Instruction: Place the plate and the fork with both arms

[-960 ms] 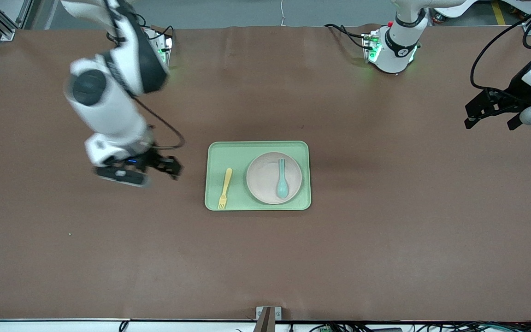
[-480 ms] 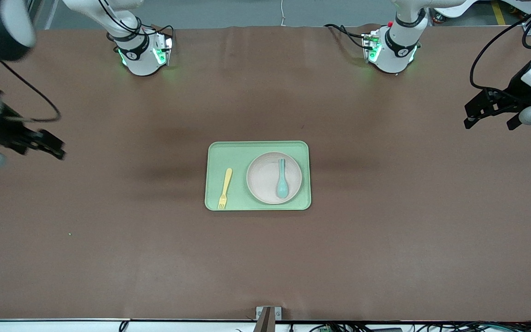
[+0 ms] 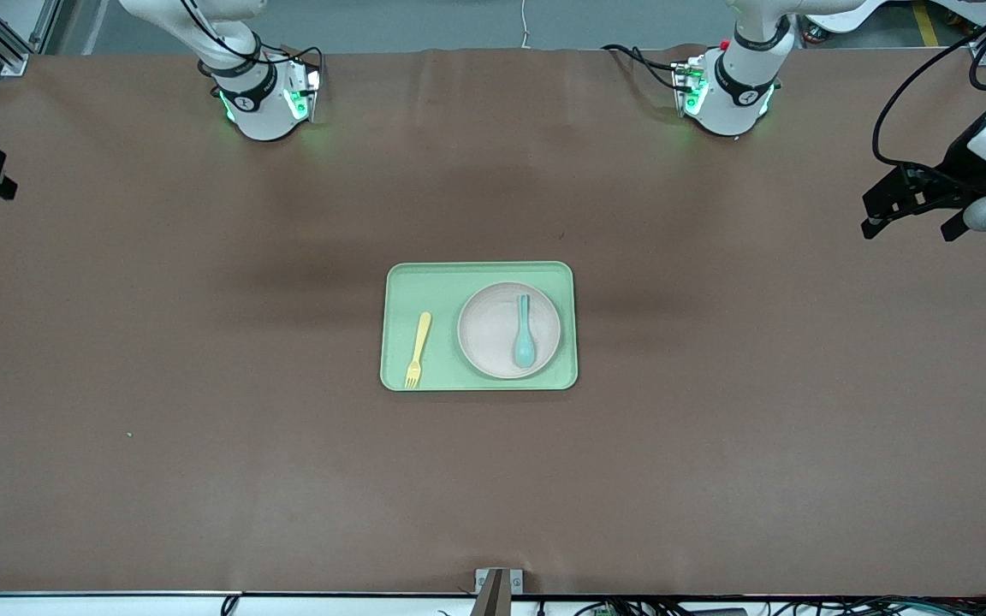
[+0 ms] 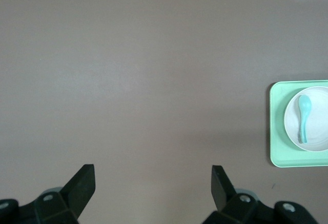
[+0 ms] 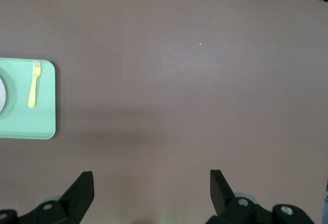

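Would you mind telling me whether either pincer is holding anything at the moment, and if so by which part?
Nothing is held. The left pincer and the right pincer are both open over bare table, while the fork and plate lie on the tray.

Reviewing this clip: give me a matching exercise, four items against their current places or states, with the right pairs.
1. fork
2. spoon
3. plate
4. left gripper

A. lies on the plate
B. open, over the table's end by the left arm
C. lies straight on the tray, beside the plate
D. sits on the tray, carrying a utensil

Pairs: 1-C, 2-A, 3-D, 4-B
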Motion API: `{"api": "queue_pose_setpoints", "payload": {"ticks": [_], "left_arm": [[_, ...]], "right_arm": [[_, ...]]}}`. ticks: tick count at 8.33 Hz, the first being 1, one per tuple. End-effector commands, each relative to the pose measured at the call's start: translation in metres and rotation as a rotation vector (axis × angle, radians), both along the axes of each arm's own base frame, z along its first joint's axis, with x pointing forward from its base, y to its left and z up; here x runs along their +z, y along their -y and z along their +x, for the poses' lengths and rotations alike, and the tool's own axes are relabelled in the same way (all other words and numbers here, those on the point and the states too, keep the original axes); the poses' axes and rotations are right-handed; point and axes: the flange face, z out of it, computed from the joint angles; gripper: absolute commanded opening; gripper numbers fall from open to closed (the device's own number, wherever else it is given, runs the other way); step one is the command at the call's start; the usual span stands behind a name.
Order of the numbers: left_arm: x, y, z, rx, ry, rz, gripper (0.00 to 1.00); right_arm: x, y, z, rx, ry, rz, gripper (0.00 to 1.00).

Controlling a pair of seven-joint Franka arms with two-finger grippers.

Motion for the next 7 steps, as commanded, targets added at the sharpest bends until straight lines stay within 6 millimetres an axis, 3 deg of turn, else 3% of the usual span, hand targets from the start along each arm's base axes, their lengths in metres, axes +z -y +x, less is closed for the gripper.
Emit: {"api": "queue_pose_setpoints", "payload": {"ticks": [1, 4, 7], "left_arm": [[0.002, 0.002, -0.003, 0.010, -0.010, 0.016, 1.00], [0.005, 0.002, -0.005, 0.009, -0.007, 0.018, 1.00], [0.025, -0.002, -0.048, 0.012, 0.021, 0.019, 1.00]], "right_arm": [[-0.016, 0.010, -0.015, 0.021, 0.018, 0.008, 1.00], [-0.017, 0.012, -0.010, 0.016, 0.047, 0.066, 1.00], [-0.012, 0.008, -0.007, -0.006, 0.071, 0.060, 1.00]]}}
